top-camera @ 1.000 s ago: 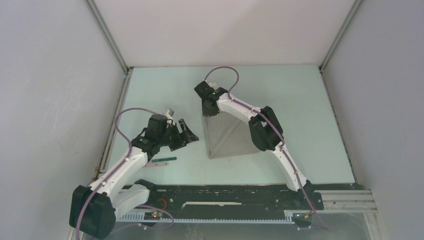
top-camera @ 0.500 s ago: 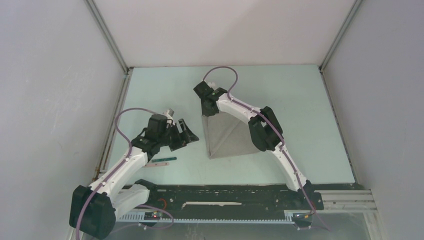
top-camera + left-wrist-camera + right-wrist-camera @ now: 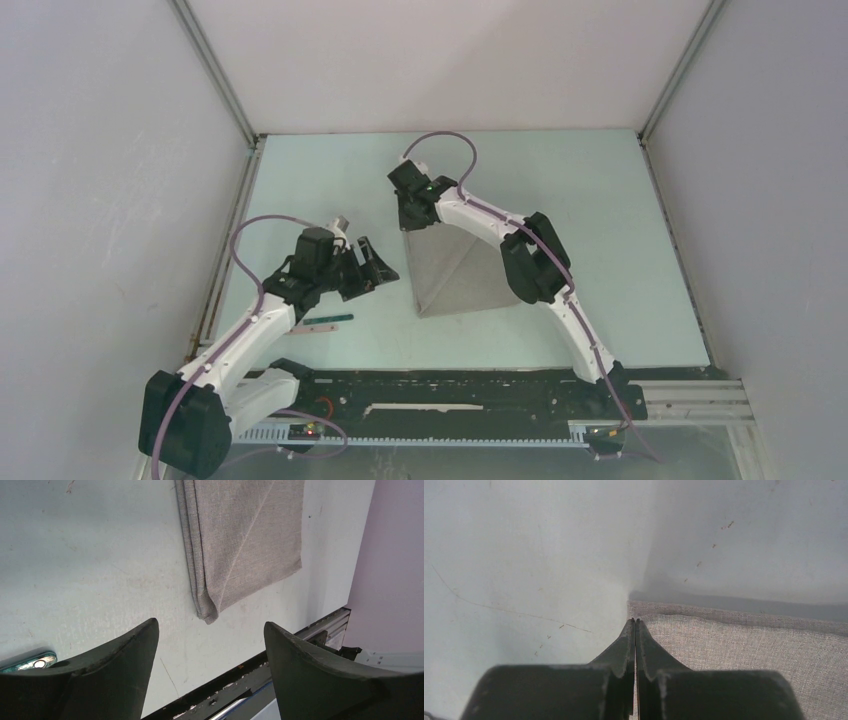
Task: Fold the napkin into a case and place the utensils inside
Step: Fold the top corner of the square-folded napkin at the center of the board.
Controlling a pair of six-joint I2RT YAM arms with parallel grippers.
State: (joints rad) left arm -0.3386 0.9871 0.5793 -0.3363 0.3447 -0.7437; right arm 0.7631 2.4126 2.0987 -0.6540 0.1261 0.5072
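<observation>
Where plain grey walls (image 3: pixel 100 150) close off 3 sides, the smooth pale green table (image 3: pixel 600 220) carries the napkin (image 3: pixel 455 275), folded in layers at mid-table between the 2 arms. It looks light, soft and limp, and will likely sag or slide on that slick top, so a corner or the stacked folded edge seems the best hold. The right gripper (image 3: pixel 634 622) is pressed fully closed at the far left corner; whether it pinches cloth is unclear. The left gripper (image 3: pixel 210 626) hangs wide and empty near the green-handled utensil (image 3: pixel 325 321).
</observation>
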